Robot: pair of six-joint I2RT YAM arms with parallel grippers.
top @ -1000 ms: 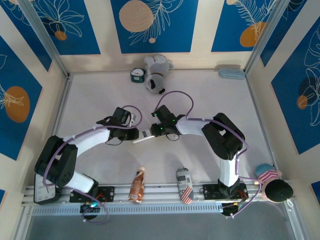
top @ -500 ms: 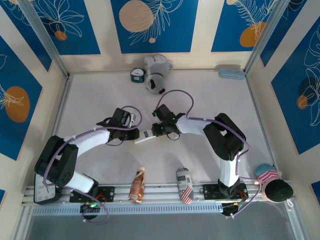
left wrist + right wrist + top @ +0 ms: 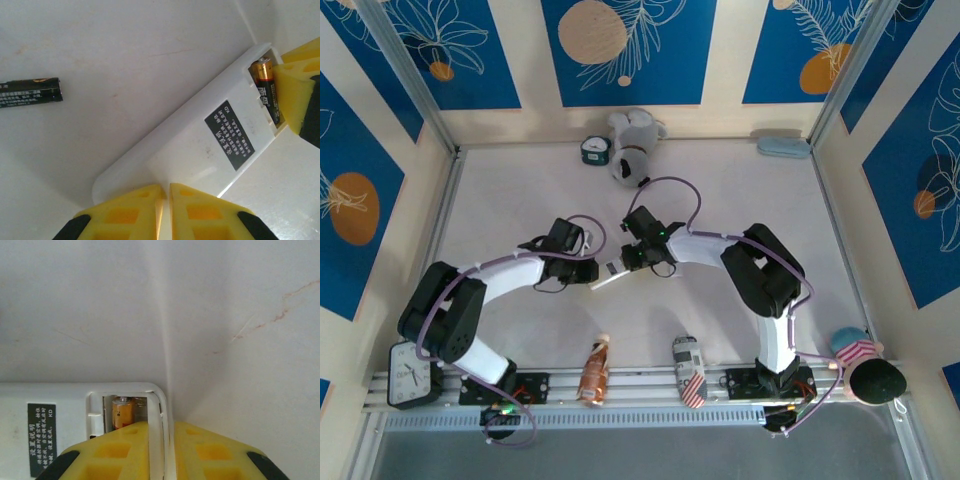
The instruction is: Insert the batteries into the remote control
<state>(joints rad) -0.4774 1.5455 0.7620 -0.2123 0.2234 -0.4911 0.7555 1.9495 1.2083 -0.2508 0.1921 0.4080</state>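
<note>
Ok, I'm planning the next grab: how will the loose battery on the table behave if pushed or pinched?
The loose battery lies on its side on the smooth table, so a nudge would probably roll it. It looks thin and glossy, so it may slip when pinched.

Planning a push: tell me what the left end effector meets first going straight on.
The remote, right at the left end effector; they may already touch, depth unclear. The loose battery lies off to the side, out of line.
</note>
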